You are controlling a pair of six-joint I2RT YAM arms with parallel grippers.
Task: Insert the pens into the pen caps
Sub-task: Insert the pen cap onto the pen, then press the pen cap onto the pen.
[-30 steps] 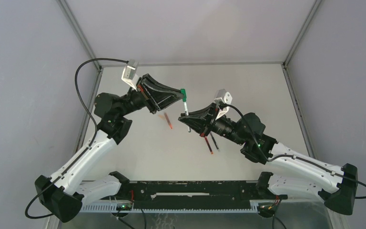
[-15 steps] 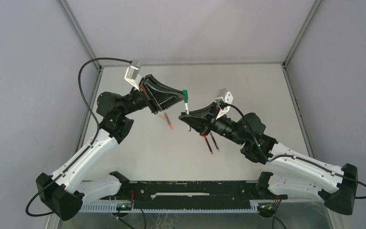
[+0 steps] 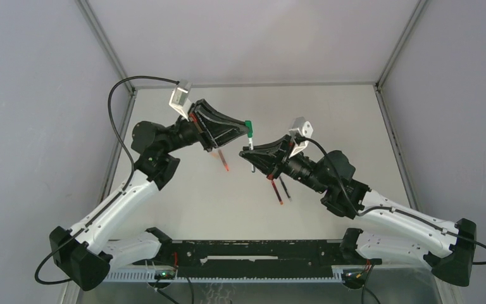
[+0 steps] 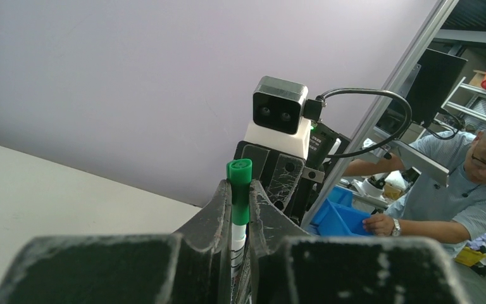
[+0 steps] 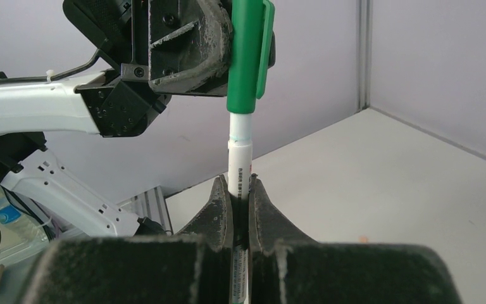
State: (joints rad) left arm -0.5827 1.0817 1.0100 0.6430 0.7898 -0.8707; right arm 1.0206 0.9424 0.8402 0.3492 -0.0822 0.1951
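Note:
My left gripper [image 3: 245,129] is shut on a green pen cap [image 3: 249,124], which stands between its fingers [image 4: 239,190]. My right gripper [image 3: 247,151] is shut on the pale barrel of the green pen [image 5: 240,166]. The pen's upper end is inside the cap [image 5: 245,57], and a short stretch of white barrel [image 4: 236,244] shows between the two grippers. Both are held above the table's middle. On the table lie a red pen [image 3: 223,160] under the left gripper, and another red pen [image 3: 276,190] beside a black pen [image 3: 285,189] under the right arm. No other caps show.
The white table [image 3: 329,114] is bounded by grey walls at the back and both sides. A black rail [image 3: 253,253] with the arm bases runs along the near edge. Beyond the frame post, in the left wrist view, a person [image 4: 474,190] works at blue bins.
The left gripper with the green cap has shifted right and down toward the right gripper, and less bare barrel shows between cap and right fingers. Both grips are unchanged.

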